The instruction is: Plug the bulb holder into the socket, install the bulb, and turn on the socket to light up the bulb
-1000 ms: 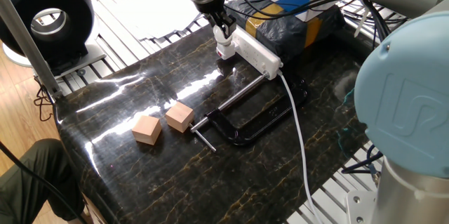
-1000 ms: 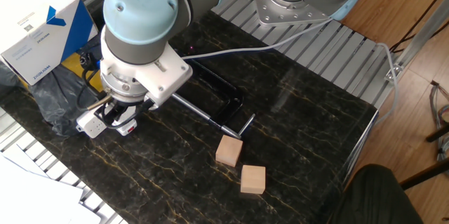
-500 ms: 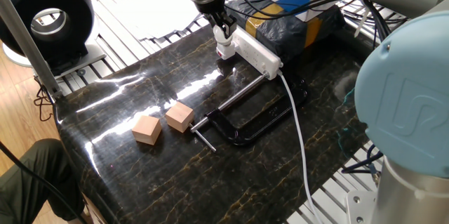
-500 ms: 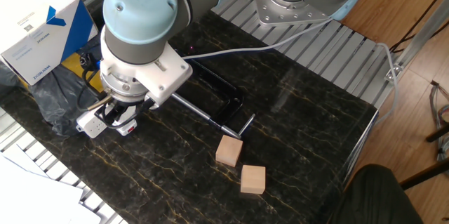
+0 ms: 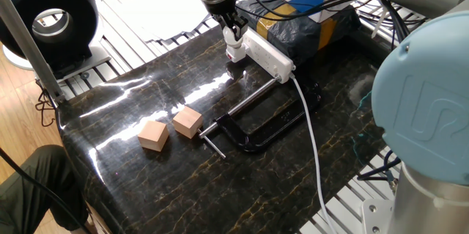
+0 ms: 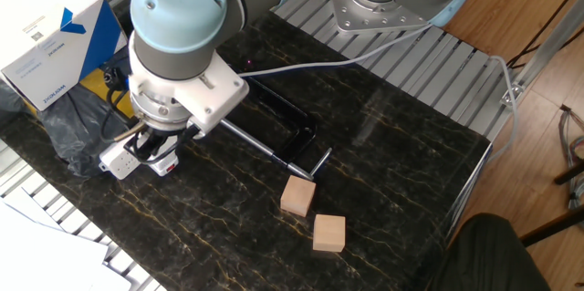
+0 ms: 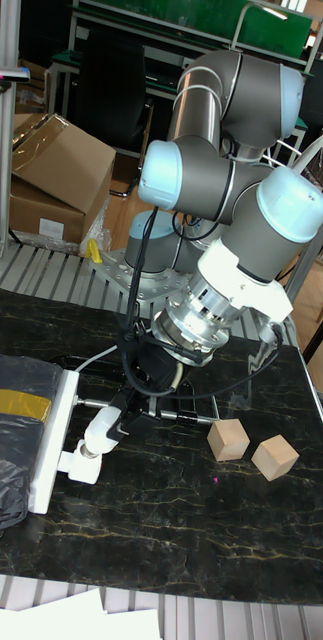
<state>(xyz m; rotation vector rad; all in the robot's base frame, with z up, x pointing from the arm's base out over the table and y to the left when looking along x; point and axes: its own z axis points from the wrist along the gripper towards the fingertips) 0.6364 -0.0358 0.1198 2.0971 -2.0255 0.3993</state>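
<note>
Tall fixed view: fingers point(image 7: 114, 421) clamped on bulb point(image 7: 99, 428), touching bulb holder point(image 7: 80, 463).

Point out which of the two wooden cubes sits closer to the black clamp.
The paler cube, which lies right beside the black clamp's screw handle. The pinker cube sits on its far side, farther from the clamp.

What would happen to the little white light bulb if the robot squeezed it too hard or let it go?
The bulb looks thin-shelled, so a hard squeeze might crack it. Its round globe would probably roll on the glossy table if dropped. It seems small beside the gripper, so it is likely light and easy to knock loose from the bulb holder.
</note>
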